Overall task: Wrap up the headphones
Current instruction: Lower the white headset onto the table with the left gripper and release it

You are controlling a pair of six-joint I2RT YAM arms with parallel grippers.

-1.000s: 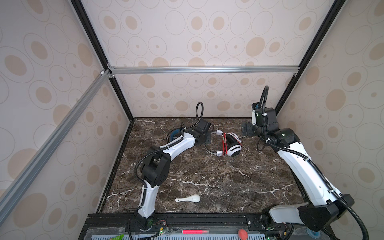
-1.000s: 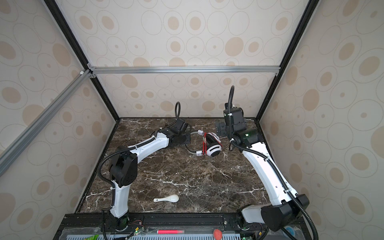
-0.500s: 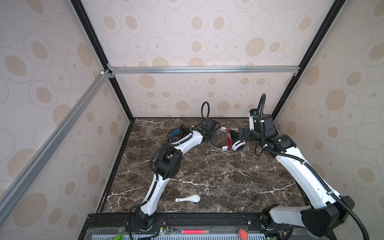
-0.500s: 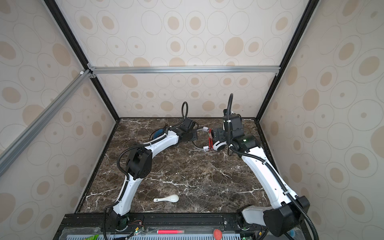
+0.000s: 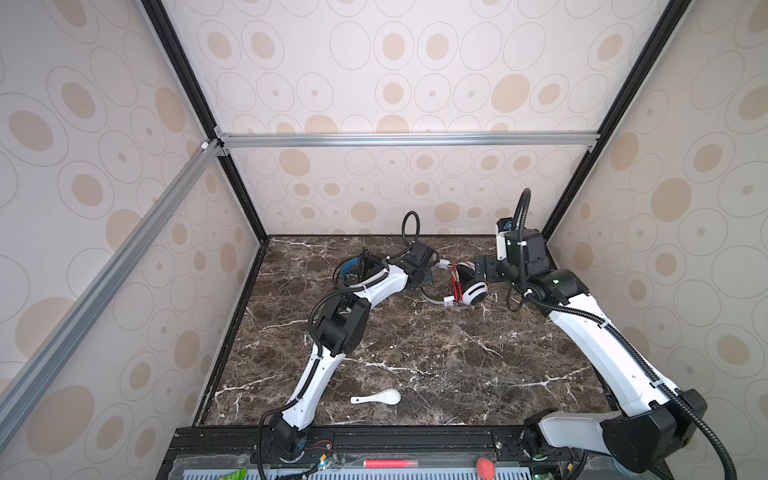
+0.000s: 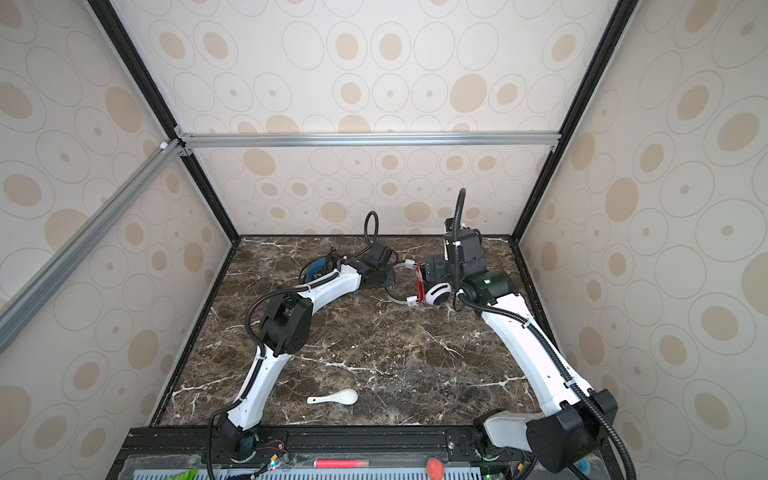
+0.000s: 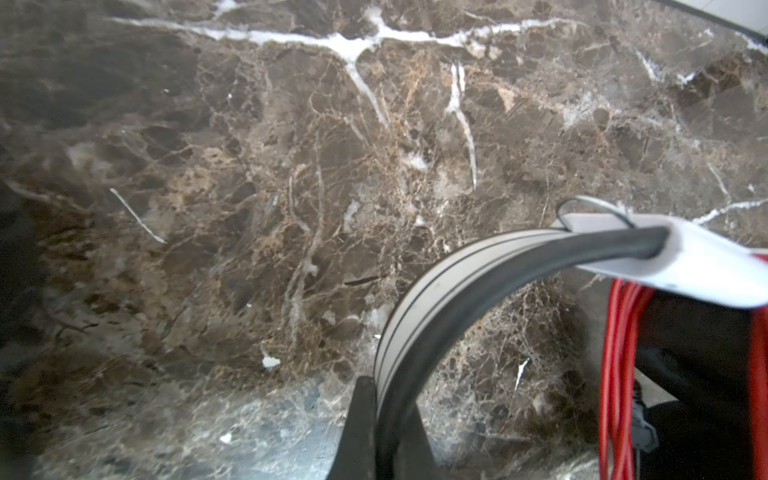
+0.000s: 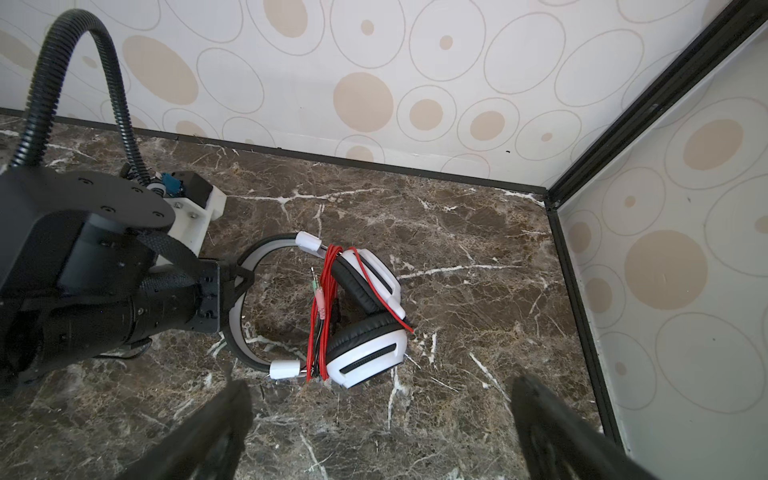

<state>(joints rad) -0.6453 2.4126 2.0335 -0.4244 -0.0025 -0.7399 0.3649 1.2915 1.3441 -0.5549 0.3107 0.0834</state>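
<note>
Evidently to steady it while the cord is dealt with, the left tool [image 7: 386,424] pinches the headband of the white headset [image 8: 365,349] lying on the worktop [image 8: 478,249], its red cord [image 8: 328,291] bundled by the earcups just ahead of the wide-spread, empty right tool [image 8: 380,384].

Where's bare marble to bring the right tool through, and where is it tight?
Free: the middle of the marble top, between the left arm and right arm, from the white headset forward to the ceramic spoon; also the front right, beside the spoon. Crowded: the back strip, where black headset, left tool, white headset and right tool bunch.
</note>
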